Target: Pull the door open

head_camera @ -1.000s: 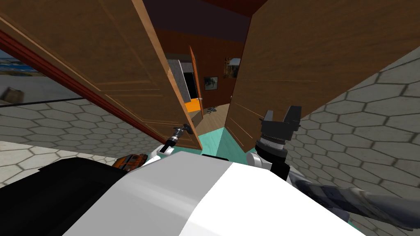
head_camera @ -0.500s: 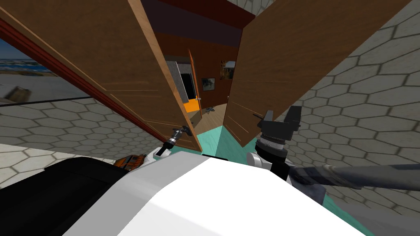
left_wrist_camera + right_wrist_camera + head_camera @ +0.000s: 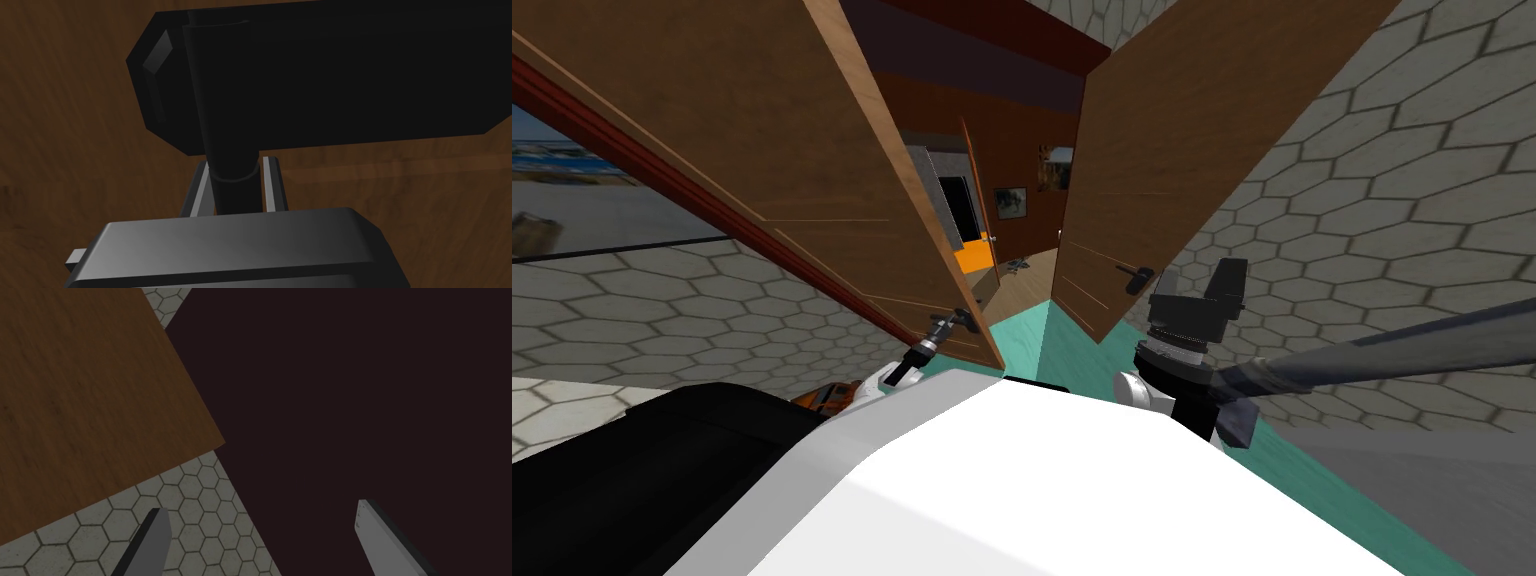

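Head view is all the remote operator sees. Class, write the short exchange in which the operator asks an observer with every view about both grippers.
Operator: Is the left gripper on the door handle?
Observer: Yes. In the left wrist view its fingers press both sides of the black door handle's round neck, against the brown door.
Operator: Is the right gripper holding anything?
Observer: No. In the right wrist view its fingers stand wide apart with nothing between them.

two near brown doors [image 3: 742,140] [image 3: 1202,120], two dark handles [image 3: 964,318] [image 3: 1140,277]
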Robot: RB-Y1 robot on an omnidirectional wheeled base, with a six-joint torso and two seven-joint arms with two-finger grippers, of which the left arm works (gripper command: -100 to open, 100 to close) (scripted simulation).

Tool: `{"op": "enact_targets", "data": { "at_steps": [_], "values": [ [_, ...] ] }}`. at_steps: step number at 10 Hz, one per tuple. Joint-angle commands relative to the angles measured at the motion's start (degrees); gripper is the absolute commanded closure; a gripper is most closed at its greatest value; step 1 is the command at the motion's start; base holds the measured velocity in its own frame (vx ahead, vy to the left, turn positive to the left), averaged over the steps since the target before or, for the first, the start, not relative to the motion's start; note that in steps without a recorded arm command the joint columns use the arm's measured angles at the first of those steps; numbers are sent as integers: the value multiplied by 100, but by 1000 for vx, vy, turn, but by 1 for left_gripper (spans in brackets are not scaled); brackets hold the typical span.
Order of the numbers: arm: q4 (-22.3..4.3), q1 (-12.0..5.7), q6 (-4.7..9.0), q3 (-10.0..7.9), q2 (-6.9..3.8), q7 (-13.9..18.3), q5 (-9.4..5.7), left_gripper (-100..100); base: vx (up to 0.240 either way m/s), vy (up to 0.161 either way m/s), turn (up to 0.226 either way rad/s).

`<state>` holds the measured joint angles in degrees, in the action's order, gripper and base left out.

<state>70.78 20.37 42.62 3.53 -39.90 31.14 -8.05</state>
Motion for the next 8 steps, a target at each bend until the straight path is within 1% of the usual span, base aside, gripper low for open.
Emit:
{"op": "enact_targets", "data": {
  "at_steps": [1,3,4,5,6,8],
  "values": [
    [-19,109,154,16,-65,43,2,100,-182,64,-124],
    [-52,177,303,42,-140,98,6,100,-193,70,-98],
    [-53,141,252,57,-105,76,15,100,-90,25,-27],
    [-112,179,380,95,-155,119,25,100,-150,67,-134],
    [-126,185,412,101,-170,129,25,100,-194,87,-178],
    [-190,216,556,128,-236,176,29,100,-191,59,-132]
  ]
}}
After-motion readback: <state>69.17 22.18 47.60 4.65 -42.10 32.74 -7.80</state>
